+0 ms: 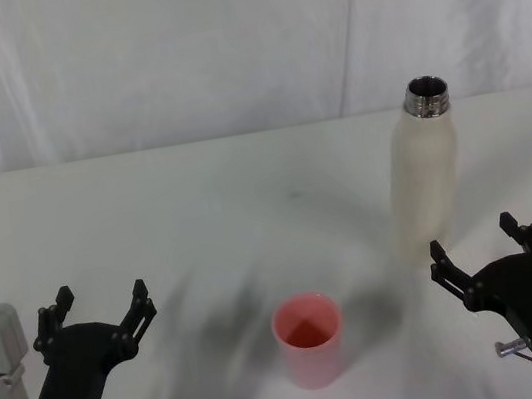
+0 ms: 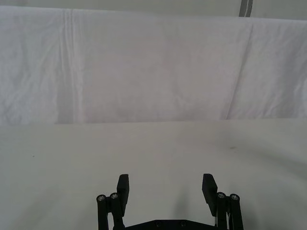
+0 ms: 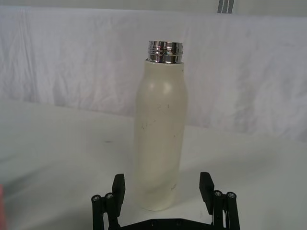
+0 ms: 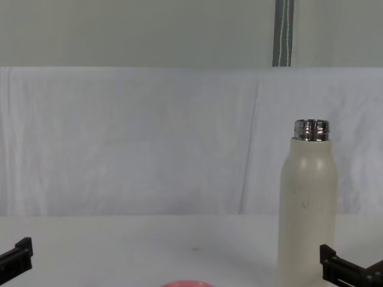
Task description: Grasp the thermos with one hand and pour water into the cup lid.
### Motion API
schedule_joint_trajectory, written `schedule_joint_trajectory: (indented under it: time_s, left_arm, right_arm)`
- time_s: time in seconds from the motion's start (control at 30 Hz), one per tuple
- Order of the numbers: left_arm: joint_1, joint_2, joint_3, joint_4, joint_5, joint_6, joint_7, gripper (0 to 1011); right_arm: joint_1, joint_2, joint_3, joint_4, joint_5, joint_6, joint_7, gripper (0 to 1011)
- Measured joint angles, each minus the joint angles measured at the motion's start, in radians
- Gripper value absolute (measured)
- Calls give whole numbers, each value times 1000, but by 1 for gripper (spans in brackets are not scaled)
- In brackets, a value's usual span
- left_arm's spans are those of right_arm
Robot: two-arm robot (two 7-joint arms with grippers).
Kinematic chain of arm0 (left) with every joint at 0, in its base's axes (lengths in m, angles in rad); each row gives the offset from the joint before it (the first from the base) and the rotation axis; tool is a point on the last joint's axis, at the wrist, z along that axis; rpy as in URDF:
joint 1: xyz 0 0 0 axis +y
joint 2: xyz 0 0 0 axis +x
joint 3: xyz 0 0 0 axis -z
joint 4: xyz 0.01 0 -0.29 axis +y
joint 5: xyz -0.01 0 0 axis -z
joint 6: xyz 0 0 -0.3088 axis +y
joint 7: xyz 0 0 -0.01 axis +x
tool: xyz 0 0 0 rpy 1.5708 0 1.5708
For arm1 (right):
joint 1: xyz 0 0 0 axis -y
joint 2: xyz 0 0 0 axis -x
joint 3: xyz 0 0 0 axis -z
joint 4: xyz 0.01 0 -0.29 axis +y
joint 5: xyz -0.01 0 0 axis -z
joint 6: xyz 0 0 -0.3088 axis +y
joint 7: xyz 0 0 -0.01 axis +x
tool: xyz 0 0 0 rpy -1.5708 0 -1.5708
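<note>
The thermos [image 1: 426, 171] stands upright on the white table at the right, cream-white with an open steel neck; it also rises in the chest view [image 4: 307, 203] and the right wrist view [image 3: 160, 139]. The pink cup lid [image 1: 309, 339] sits open side up near the table's front centre; its rim peeks in at the chest view's lower edge [image 4: 179, 284]. My right gripper [image 1: 483, 249] is open, just in front of the thermos base and apart from it [image 3: 162, 186]. My left gripper [image 1: 101, 307] is open at the front left, over bare table [image 2: 165, 186].
A white cloth backdrop [image 1: 221, 45] hangs behind the table's far edge. The white table top [image 1: 198, 220] lies bare between the two grippers and behind the cup lid.
</note>
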Motion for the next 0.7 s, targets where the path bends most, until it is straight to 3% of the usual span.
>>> schedule_joint_trajectory:
  time_s: [0.7]
  left_arm:
    - [0, 0, 0, 0, 0, 0, 0, 1001]
  right_arm:
    - [0, 0, 0, 0, 0, 0, 0, 1001]
